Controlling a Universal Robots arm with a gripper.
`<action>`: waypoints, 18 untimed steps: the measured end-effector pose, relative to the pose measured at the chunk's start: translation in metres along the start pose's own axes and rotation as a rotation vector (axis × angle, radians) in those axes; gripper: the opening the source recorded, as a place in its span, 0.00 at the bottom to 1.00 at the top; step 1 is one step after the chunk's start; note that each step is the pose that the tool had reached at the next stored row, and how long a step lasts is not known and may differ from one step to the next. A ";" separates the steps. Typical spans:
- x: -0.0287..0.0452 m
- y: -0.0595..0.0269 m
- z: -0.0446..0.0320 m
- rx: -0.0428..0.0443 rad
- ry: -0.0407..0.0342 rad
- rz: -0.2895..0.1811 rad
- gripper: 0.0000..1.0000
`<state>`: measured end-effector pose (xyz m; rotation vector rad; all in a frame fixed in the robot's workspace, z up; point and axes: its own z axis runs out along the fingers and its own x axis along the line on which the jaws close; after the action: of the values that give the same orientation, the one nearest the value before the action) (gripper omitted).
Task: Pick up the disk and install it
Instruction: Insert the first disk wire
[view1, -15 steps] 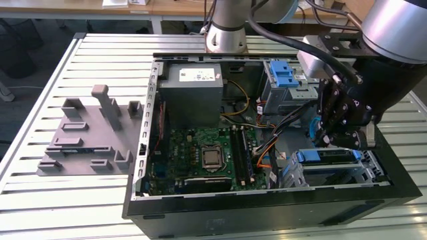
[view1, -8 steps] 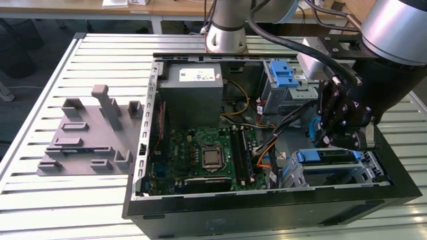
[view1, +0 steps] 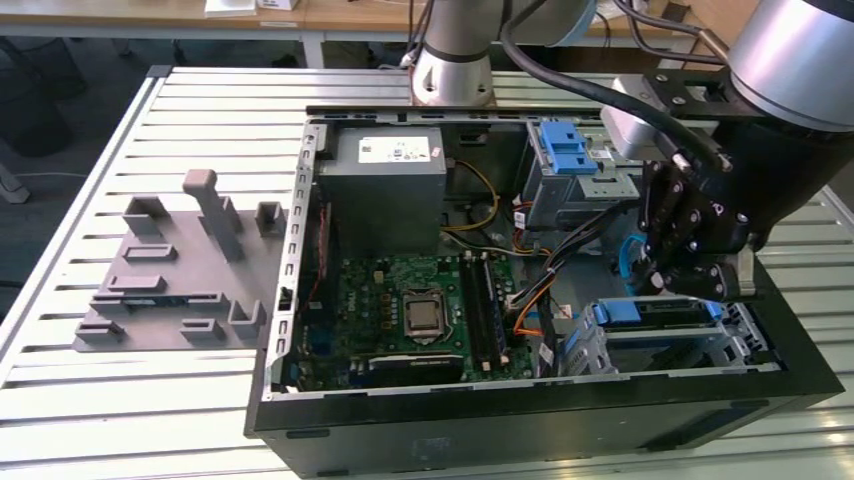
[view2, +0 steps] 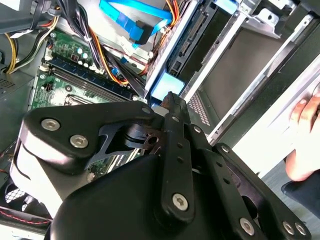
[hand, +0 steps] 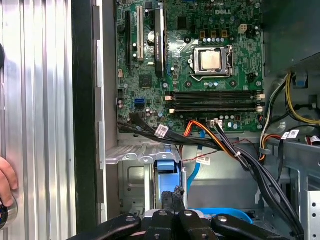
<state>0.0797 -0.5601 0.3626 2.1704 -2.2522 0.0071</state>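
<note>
The disk (view1: 654, 312) lies in the lower drive cage at the front corner of the open computer case, on the exterior view's right, its blue carrier rail facing up. In both wrist views its blue end tab (hand: 166, 166) (view2: 164, 86) sits just beyond my fingertips. My gripper (view1: 707, 288) hangs directly over the disk, its black fingers (hand: 172, 200) drawn together and shut, their tip (view2: 172, 100) at or touching the blue tab. Nothing shows between the fingers.
The case holds a green motherboard (view1: 414, 310), a grey power-supply box (view1: 387, 190) and an upper metal cage with a blue latch (view1: 567, 150). Cable bundles (hand: 225, 145) run beside the drive cage. A grey fixture (view1: 174, 270) lies on the slatted table. A person's hand (view2: 305, 135) rests near the case.
</note>
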 end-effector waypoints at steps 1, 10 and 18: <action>0.0000 -0.0011 0.0000 0.0000 0.0000 0.000 0.11; -0.0005 -0.0146 -0.0001 0.0000 0.0001 0.000 0.11; -0.0011 -0.0303 -0.0002 0.0000 -0.0001 0.000 0.11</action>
<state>0.1099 -0.5601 0.3626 2.1704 -2.2522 0.0070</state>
